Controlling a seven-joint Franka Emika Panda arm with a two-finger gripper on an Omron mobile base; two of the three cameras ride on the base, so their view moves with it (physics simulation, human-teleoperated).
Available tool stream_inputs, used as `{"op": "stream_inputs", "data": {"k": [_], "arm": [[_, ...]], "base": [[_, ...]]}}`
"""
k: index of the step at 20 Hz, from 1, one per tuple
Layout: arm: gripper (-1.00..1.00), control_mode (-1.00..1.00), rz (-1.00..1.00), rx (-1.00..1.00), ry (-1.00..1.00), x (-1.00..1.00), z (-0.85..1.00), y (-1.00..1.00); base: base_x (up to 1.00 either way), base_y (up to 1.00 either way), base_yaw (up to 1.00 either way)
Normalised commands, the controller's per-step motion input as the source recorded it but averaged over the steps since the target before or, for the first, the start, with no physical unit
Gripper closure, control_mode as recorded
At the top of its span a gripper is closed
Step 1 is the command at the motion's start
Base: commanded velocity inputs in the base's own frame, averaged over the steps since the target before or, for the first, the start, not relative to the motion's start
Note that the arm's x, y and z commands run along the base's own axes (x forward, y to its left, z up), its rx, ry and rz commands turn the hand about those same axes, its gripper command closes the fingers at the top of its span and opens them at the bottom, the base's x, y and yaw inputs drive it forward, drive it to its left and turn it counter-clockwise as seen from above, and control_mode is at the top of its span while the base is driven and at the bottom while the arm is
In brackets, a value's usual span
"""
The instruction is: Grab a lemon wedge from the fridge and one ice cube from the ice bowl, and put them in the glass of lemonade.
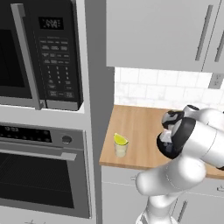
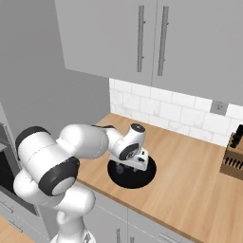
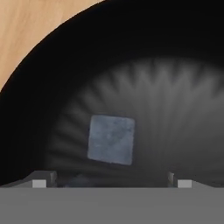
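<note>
Your gripper (image 3: 108,181), jaws apart, hangs in the bowl (image 2: 142,181) over one cube (image 3: 110,139). Wedge (image 1: 120,139) sits atop the glass (image 1: 120,150), bowl's 9 o'clock.

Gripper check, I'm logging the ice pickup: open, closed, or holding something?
Gripper: jaws open, holding nothing, over the ice cube in the black bowl.

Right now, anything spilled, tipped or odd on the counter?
Nothing stands out. The glass of lemonade stands upright near the counter's front edge, the lemon wedge already on its rim, no spill around it. The end effector hangs open in the black ice bowl, over a single ice cube.
</note>
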Motion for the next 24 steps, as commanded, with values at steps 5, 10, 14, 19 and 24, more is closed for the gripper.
{"op": "stream_inputs", "data": {"k": [5, 10, 14, 19, 24], "arm": [[-1.0, -1.0, 0.0, -0.05, 0.03, -0.05, 0.0, 0.17], [-1.0, -1.0, 0.0, -0.09, 0.0, 0.03, -0.1, 0.21], [-1.0, -1.0, 0.0, -0.15, 0.0, 0.0, -0.29, 0.0], [-1.0, -1.0, 0.0, -0.11, 0.0, 0.01, -0.06, -0.08], [-1.0, -1.0, -0.02, -0.02, 0.0, 0.0, -0.04, -0.38]], "base": [[0.0, 0.0, 0.0], [0.0, 0.0, 0.0], [0.0, 0.0, 0.0], [0.0, 0.0, 0.0], [0.0, 0.0, 0.0]]}}
